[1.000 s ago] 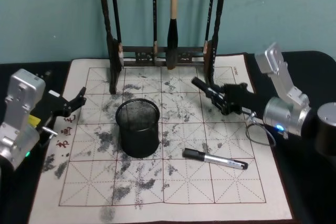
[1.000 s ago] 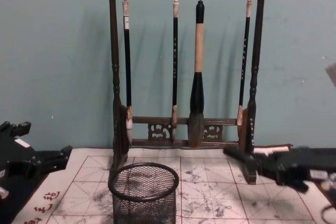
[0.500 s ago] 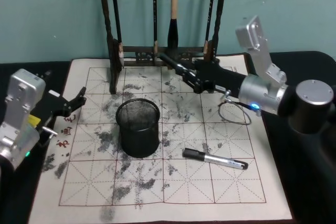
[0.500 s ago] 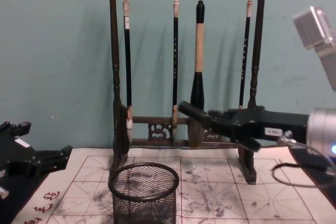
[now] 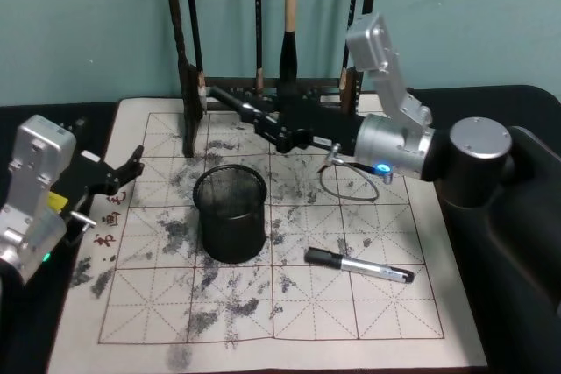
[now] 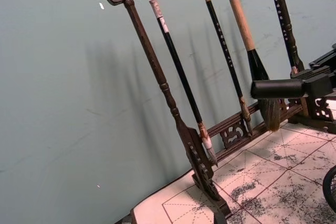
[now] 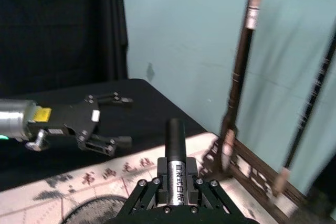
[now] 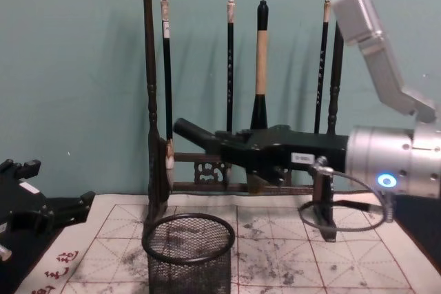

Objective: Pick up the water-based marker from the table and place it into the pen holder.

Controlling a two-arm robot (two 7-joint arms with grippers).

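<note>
A water-based marker [image 7: 176, 182] is clamped in the closed jaws of the right gripper [image 5: 282, 132] and held nearly level in the air, its black cap towards the robot's left. It is carried above the felt mat [image 5: 351, 321] on the desk [image 5: 53, 120], beyond the pen holder [image 5: 230, 215], higher than its rim and in front of the brush rack [image 8: 148, 101]. A second marker [image 5: 359, 267] is seen lying on the mat, right of the holder. The left gripper [image 5: 133, 172] is parked at the mat's left edge, jaws spread and empty
</note>
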